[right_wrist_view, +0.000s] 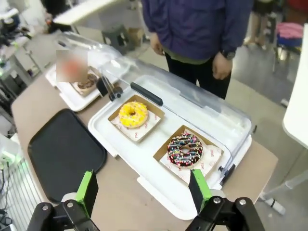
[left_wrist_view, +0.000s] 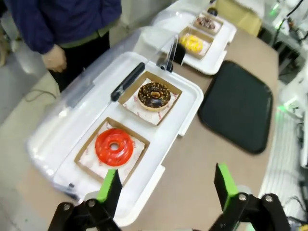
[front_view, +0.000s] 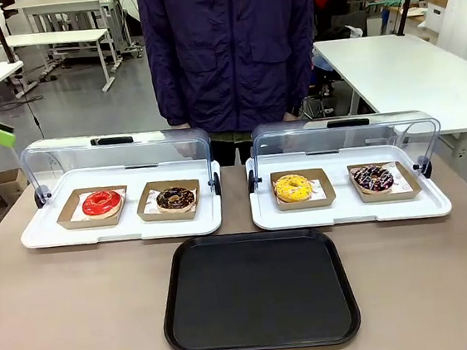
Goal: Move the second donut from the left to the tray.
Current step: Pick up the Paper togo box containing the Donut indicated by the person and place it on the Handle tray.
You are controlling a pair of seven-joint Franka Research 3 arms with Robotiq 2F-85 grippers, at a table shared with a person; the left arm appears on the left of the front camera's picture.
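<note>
Risk: our wide-open, empty left gripper (left_wrist_view: 167, 179) clips raised lid (left_wrist_view: 91, 91) or drags holder (left_wrist_view: 166, 81). We see second donut from left (left_wrist_view: 154, 95) in white case (left_wrist_view: 188, 103), beside tray (left_wrist_view: 238, 108). Also open, empty: right gripper (right_wrist_view: 143, 182).

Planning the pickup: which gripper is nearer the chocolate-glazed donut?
Left. The left gripper hovers just past the red donut from the chocolate donut; the right gripper hovers over by the sprinkled donut.

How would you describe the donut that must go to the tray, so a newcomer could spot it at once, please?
Beyond the black tray stand two lidded white trays; look in the left white tray. Of its two donuts, the chocolate donut is the right-hand one. Its brown glaze has light flecks, unlike the red donut beside it.
</note>
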